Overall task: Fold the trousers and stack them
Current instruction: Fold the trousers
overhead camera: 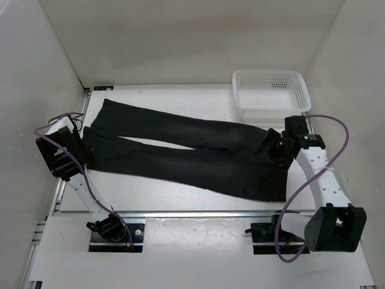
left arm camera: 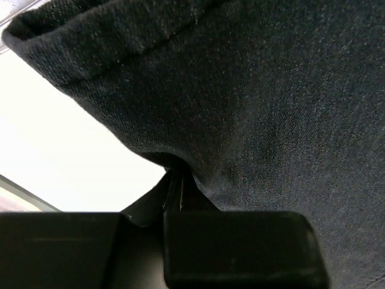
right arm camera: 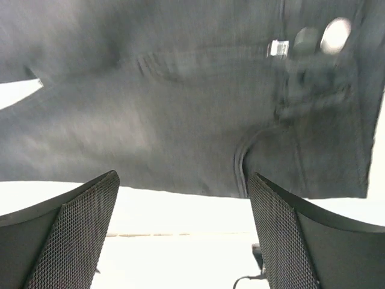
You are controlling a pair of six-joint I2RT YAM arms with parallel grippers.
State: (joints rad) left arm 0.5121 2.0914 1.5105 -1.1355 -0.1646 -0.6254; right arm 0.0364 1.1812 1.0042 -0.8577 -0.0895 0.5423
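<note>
- Top view: the trousers (overhead camera: 180,150) lie flat across the table (overhead camera: 180,205), with the leg ends at the left pincer (overhead camera: 84,139) and the waist at the right pincer (overhead camera: 272,144).
- The left pincer meets the end of the nearer leg. Its jaws are too small here to judge.
- The right pincer hangs over the waist, near the far corner of it. The basket (overhead camera: 271,93) stands just beyond this pincer, close to the far edge of the waist. I cannot tell whether basket and cloth touch.
- Left wrist view: the left pincer (left arm camera: 174,183) is closed tight, and a fold of the trousers (left arm camera: 271,108) is nipped between its fingers (left arm camera: 240,247).
- The pinch sits on the cloth's edge. The stitched hem (left arm camera: 90,42) runs ahead and to the left of the tips. Dark cloth fills everything ahead and to the right, and bare white table (left arm camera: 60,156) shows to the left.
- Right wrist view: the right pincer (right arm camera: 183,177) stands wide, with nothing between its mesh-faced fingers (right arm camera: 78,235). Only table (right arm camera: 180,217) shows in the gap.
- The trousers (right arm camera: 150,108) lie just ahead of the tips, their near edge running across from one finger to the other. The fly seam curves ahead of the right finger, and a blurred button (right arm camera: 335,33) sits farther ahead on that side.
</note>
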